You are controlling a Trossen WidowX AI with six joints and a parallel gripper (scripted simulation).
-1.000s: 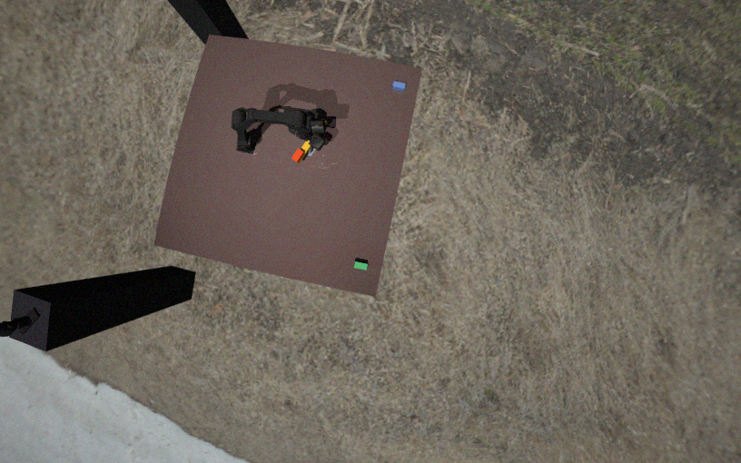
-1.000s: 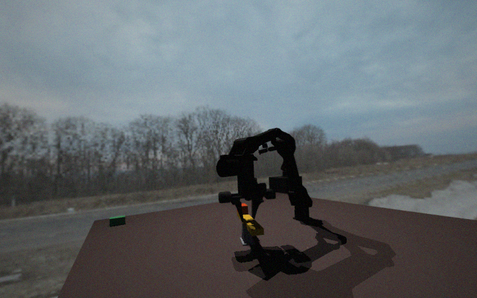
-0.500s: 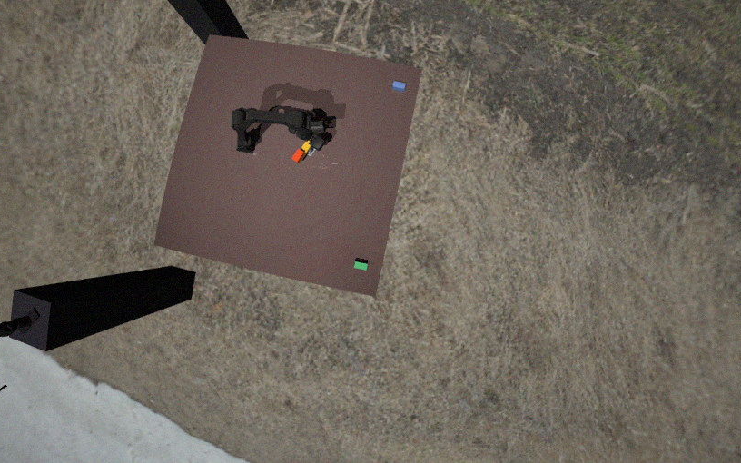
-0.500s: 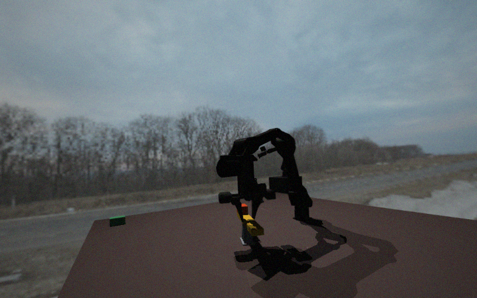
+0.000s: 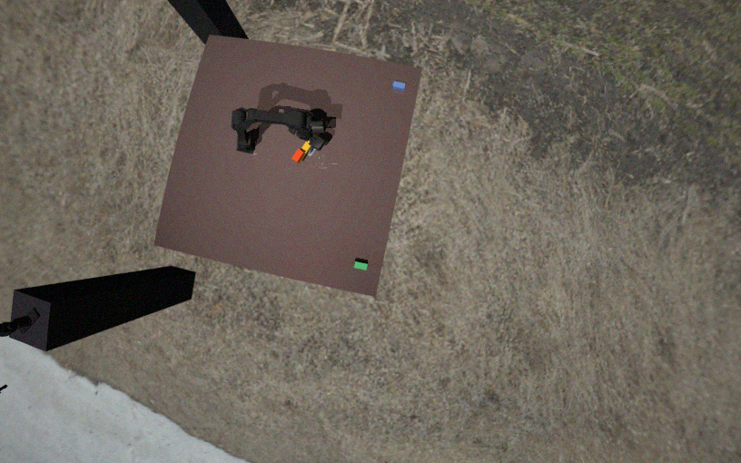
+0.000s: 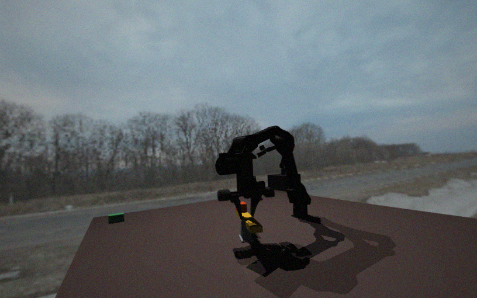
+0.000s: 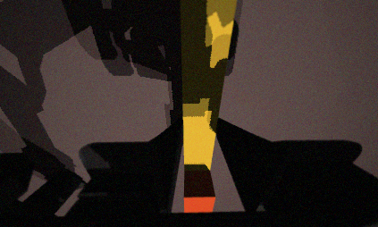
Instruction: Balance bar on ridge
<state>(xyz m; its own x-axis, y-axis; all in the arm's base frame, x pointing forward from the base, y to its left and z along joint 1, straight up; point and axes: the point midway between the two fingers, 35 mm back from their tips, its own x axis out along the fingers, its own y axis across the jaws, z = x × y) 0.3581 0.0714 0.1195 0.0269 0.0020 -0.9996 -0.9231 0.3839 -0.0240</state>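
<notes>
The bar (image 5: 306,147) (image 6: 253,225) (image 7: 197,145) is yellow with an orange-red block at one end; that end points away from the exterior camera. My gripper (image 6: 246,215) (image 7: 198,121) is shut on the yellow part of the bar, with one finger on each side. The bar is above the table and looks roughly level. The ridge (image 6: 245,236), a small grey piece with a pale foot, stands directly below the bar in the exterior view. The bar and fingers hide its top, so I cannot tell whether the bar touches it. The ridge is hidden in the wrist view.
The brown table (image 5: 275,230) (image 6: 159,259) carries a green block (image 5: 360,265) (image 6: 116,218) near one corner and a blue block (image 5: 399,85) near another. The arm's shadow falls on the table. A long black beam (image 5: 103,304) is beyond the table edge.
</notes>
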